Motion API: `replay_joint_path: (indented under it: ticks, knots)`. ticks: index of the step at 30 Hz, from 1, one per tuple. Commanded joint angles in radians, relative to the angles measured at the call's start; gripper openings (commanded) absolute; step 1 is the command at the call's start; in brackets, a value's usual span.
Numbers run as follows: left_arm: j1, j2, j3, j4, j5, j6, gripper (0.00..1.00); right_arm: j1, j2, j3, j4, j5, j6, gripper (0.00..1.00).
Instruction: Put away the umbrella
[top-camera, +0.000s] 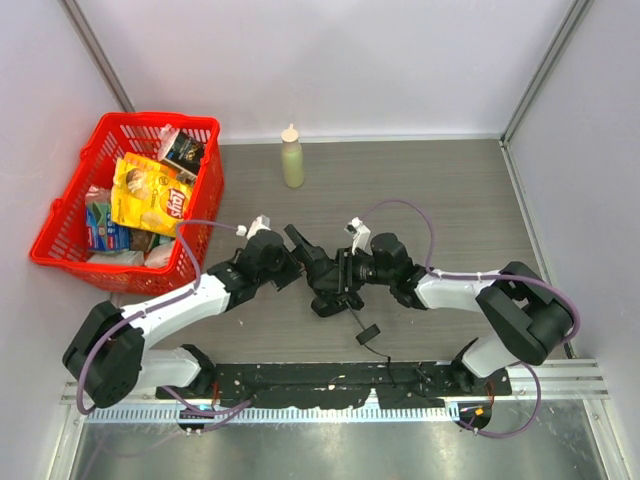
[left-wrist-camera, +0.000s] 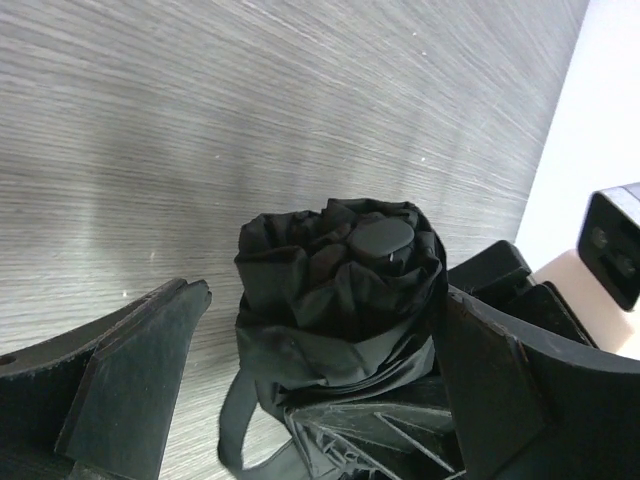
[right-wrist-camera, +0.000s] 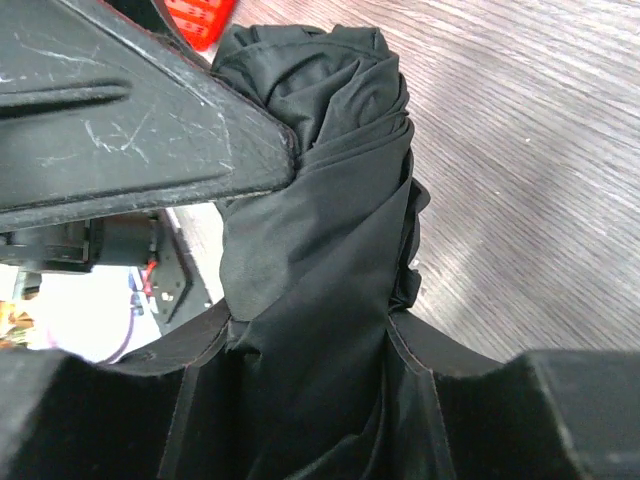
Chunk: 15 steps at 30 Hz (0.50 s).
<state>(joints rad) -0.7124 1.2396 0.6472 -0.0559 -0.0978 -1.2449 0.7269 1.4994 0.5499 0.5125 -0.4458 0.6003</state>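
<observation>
The umbrella is folded up into a soft black bundle. It is in the middle of the table, between the two arms. The right gripper squeezes it around the side and holds it. The left gripper is wide open. Its fingers stand on both sides of the umbrella's top end but do not pinch it.

Only one gripper has hold, so the bundle could slip. The cloth is loose and slippery, and the gripper may be pinching folds and not the hard part inside. Then the umbrella could sag, twist or slide out. The open left gripper is very close, so a small bump from it could knock the bundle crooked. A thin strap trails toward the near edge. I think it could snag on an arm.

The table is grey with a wood-like grain, flat and smooth. White walls stand around it. A red basket full of snack bags sits far off on the left. A pale bottle stands at the back.
</observation>
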Motion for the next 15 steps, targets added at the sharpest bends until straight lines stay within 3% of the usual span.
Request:
replay_joint_path:
  ticks: [1,11,14,15]
  knots:
    - [-0.005,0.029,0.031,0.089,0.049,-0.014,1.00,-0.017,-0.028,0.039,0.236,-0.157,0.142,0.01]
    - [-0.022,0.118,-0.001,0.245,0.093,-0.162,1.00,-0.018,0.056,0.039,0.569,-0.209,0.389,0.01]
    - [-0.022,0.101,0.014,0.219,0.081,-0.146,0.83,-0.017,0.050,0.032,0.537,-0.209,0.365,0.01]
    - [-0.024,0.092,0.015,0.205,0.067,-0.137,0.72,-0.017,0.048,0.021,0.534,-0.212,0.354,0.01]
